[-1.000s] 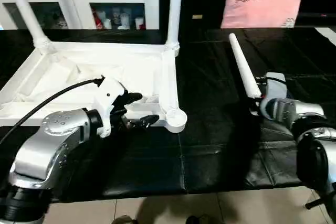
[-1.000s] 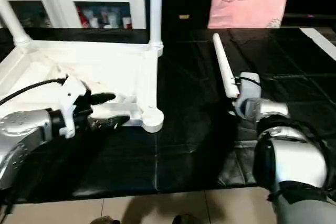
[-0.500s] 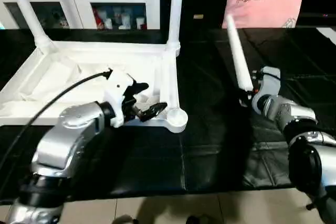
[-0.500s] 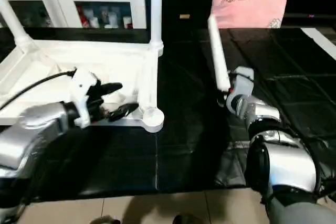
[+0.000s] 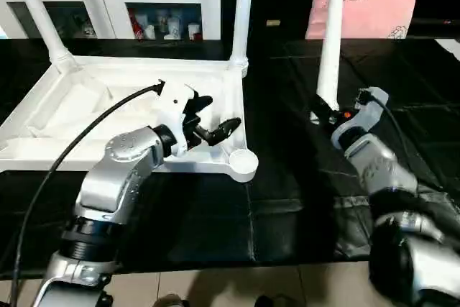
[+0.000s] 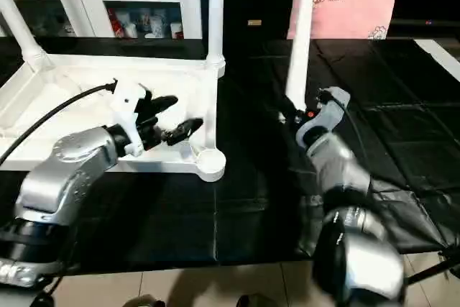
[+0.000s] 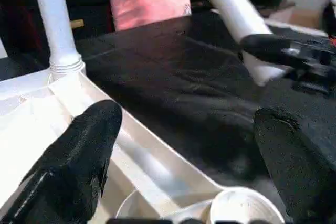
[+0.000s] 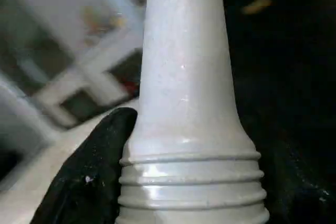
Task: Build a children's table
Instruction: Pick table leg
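Looking down, I see the black surface [image 5: 287, 199] carrying the upturned white tabletop [image 5: 79, 106] on its left half, with two legs [image 5: 241, 12] standing in its far corner sockets. My left hand [image 5: 215, 121] hovers over the tabletop's near right edge, fingers [image 7: 84, 156] spread wide and holding nothing, just above the empty near corner socket [image 5: 243, 162]. My right hand [image 5: 325, 114] grips a third leg [image 5: 331, 34] near its ribbed base, holding it almost upright over the surface, right of the tabletop
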Robot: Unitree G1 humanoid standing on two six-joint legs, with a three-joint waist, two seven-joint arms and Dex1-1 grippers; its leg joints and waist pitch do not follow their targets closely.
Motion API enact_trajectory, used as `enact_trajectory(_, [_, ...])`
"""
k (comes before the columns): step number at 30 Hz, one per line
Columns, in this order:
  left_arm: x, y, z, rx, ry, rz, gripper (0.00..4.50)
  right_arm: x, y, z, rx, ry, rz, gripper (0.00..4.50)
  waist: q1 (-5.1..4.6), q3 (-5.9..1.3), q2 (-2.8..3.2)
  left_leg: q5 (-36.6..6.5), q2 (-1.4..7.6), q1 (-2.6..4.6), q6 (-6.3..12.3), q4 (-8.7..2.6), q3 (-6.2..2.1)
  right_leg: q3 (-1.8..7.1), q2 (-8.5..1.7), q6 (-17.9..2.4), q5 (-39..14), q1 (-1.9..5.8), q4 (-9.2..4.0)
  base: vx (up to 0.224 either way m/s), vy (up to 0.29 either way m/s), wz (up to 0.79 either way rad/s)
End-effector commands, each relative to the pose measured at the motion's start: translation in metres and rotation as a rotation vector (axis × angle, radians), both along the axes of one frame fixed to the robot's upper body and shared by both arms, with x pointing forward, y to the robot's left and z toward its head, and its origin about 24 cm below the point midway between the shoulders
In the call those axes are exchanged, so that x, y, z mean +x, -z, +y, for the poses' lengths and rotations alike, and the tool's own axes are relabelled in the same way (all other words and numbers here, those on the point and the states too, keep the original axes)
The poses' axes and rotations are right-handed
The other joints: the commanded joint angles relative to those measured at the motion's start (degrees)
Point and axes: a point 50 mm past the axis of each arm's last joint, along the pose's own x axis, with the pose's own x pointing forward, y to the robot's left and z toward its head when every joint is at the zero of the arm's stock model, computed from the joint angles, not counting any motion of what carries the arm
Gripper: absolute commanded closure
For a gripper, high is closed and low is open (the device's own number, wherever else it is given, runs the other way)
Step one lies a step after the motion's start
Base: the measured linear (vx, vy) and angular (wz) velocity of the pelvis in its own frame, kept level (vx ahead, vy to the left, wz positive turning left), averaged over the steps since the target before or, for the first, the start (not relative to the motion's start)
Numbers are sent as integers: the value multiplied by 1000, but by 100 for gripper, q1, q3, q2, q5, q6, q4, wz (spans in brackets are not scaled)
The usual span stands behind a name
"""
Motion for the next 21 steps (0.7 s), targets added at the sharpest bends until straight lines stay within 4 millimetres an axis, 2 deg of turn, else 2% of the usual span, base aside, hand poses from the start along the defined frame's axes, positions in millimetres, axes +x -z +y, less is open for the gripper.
enact_trajectory(1, [5,-11,0,-43,-16,-30,0,-8,-29,12,80,-149,-149,174,40,-530,-158,-568,111,-5,498,-362,2,364,-338,-538,-1840,431,-479,0,0,0])
enact_trajectory(3, [8,-17,-3,-108,-14,-27,0,-18,-36,19,135,-245,-201,174,57,-525,-131,-602,125,1,449,-370,-8,363,-358,-442,-2009,410,-505,0,0,0])
enact_trajectory(4, [10,-21,-4,-140,-13,-24,0,-23,-38,22,157,-283,-223,174,38,-515,-167,-616,114,-5,441,-375,-2,359,-351,-410,-2083,414,-527,0,0,0])
enact_trajectory(5, [10,-21,-4,-140,-13,-24,0,-23,-38,22,157,-283,-223,174,84,-523,-148,-662,123,20,416,-366,0,365,-381,-382,-2160,408,-543,0,0,0])
enact_trajectory(6, [13,-28,-6,-212,-12,-16,0,-30,-41,26,191,-352,-236,174,75,-520,-179,-636,129,6,408,-376,-7,361,-375,-370,-2175,402,-542,0,0,0])
enact_trajectory(7, [14,-31,-7,-247,-10,-9,0,-32,-43,28,202,-382,-243,174,97,-523,-176,-647,131,12,364,-377,-9,355,-376,-341,-2212,404,-557,0,0,0])
enact_trajectory(8, [16,-35,-8,-308,-7,6,0,-37,-44,32,216,-431,-250,174,106,-520,-182,-660,134,15,350,-377,-10,349,-374,-343,-2223,398,-558,0,0,0])
enact_trajectory(9, [19,-42,-10,-385,6,24,0,-44,-46,36,231,-501,-257,174,122,-524,-216,-684,136,11,323,-381,-14,346,-375,-327,-2222,397,-563,0,0,0])
enact_trajectory(11, [23,-52,-13,-514,32,61,0,-53,-48,42,252,-602,-263,174,180,-531,-226,-703,120,22,309,-372,-7,343,-383,-278,-2302,401,-588,0,0,0])
enact_trajectory(13, [28,-66,-15,-689,73,108,0,-62,-48,48,280,-688,-255,174,212,-531,-251,-682,106,-5,279,-368,-12,332,-385,-219,-2357,413,-592,0,0,0])
enact_trajectory(14, [28,-66,-15,-691,74,109,0,-62,-48,48,280,-689,-255,174,232,-534,-251,-664,78,0,288,-350,10,328,-374,-184,-2402,409,-619,0,0,0])
enact_trajectory(15, [29,-70,-15,-737,86,121,0,-63,-48,49,283,-696,-251,174,248,-534,-261,-640,87,-23,257,-355,-7,326,-394,-158,-2424,418,-610,0,0,0])
enact_trajectory(19, [29,-87,-19,-901,196,164,0,-66,-48,52,282,-731,-238,174,279,-544,-255,-593,91,-18,175,-359,-13,313,-388,-46,-2442,411,-611,0,0,0])
enact_trajectory(21, [29,-88,-19,-909,205,169,0,-67,-48,52,279,-734,-236,174,293,-546,-272,-544,88,-25,189,-358,-13,314,-382,-33,-2380,417,-611,0,0,0])
